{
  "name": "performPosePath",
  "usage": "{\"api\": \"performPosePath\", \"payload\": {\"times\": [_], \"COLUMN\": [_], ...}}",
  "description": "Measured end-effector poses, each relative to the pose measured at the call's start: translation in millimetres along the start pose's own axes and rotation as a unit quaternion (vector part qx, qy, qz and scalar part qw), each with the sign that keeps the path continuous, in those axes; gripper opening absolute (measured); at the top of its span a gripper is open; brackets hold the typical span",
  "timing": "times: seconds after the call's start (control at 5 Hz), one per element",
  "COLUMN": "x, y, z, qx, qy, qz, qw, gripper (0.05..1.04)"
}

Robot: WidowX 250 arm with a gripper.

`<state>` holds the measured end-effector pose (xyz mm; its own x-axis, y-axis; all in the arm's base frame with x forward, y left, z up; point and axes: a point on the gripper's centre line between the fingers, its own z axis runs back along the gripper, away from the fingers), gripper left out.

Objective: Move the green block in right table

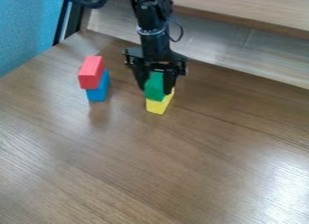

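Note:
The gripper (156, 86) hangs down at the upper middle of the table, its two fingers on either side of the green block (154, 85). That block sits on top of a yellow block (158, 105), which rests on the wooden table (181, 160). The fingers look pressed to the green block's left and right sides, and the gripper's body covers its upper end.
Left of the gripper, a red block (91, 72) lies on a blue block (98, 87). Behind the arm runs a wooden ledge (253, 11) along the table's back edge. A blue panel (27, 29) stands at the upper left.

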<state>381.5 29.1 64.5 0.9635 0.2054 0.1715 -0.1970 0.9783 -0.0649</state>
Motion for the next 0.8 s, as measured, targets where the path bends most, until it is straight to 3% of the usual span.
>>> {"api": "performPosePath", "payload": {"times": [0.2, 0.8], "x": [0.3, -32.2], "y": [-0.9, -19.3], "z": [-0.7, 5.5], "qx": [0.002, -0.013], "qy": [-0.005, 0.001], "qz": [-0.004, -0.06], "qw": [1.0, 0.9981], "gripper": [0.59, 0.59]}}
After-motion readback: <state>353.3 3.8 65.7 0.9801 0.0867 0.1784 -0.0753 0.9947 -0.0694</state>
